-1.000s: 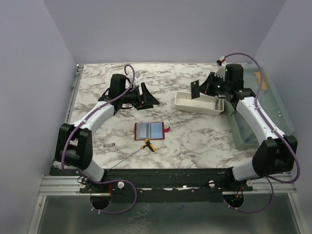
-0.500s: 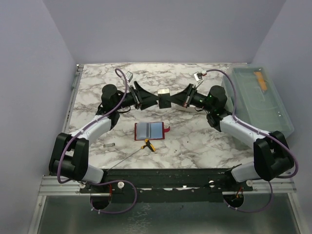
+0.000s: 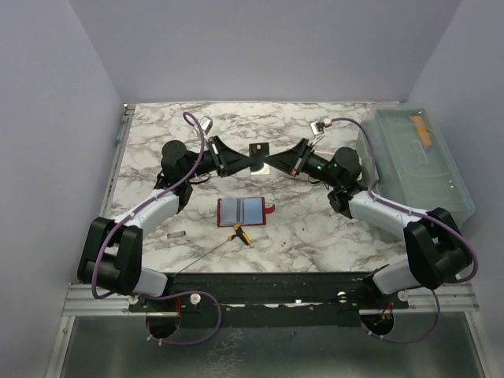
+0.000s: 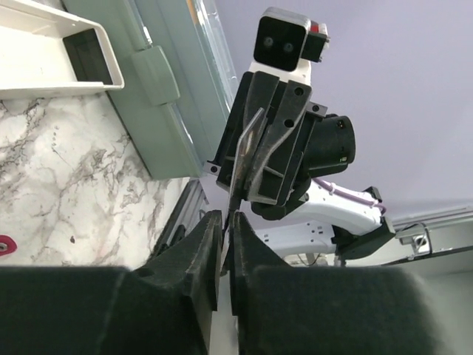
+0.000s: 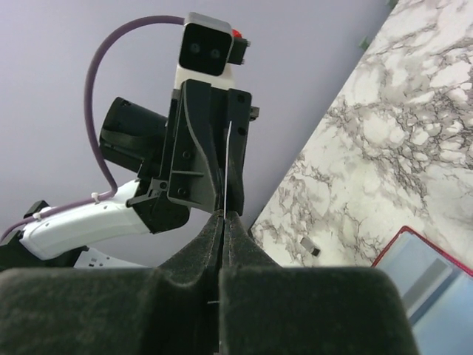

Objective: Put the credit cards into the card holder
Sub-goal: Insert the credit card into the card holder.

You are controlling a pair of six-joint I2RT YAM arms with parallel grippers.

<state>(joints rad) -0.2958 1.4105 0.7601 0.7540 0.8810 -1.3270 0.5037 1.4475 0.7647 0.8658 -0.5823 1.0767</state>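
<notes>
A credit card point(image 3: 255, 151) is held flat in the air over mid-table, between my two grippers. My right gripper point(image 3: 272, 163) is shut on one end of it; the right wrist view shows the card's thin edge point(image 5: 225, 166) rising from the closed right gripper point(image 5: 223, 216). My left gripper point(image 3: 247, 161) faces it and is closing on the other end. In the left wrist view the card point(image 4: 244, 159) runs from the left gripper point(image 4: 227, 222) up into the right one. The red card holder point(image 3: 242, 210) lies open below, blue-grey lining up, also in the right wrist view point(image 5: 432, 277).
A yellow-handled thin tool point(image 3: 240, 234) lies just in front of the card holder. A small grey piece point(image 3: 176, 234) sits to the near left. A large clear lidded bin point(image 3: 417, 161) fills the right side. A white tray point(image 4: 44, 55) shows in the left wrist view.
The right arm swung from the tray at the right to mid-table with the card. The left arm came to meet it, and its jaws are closing on the card.
</notes>
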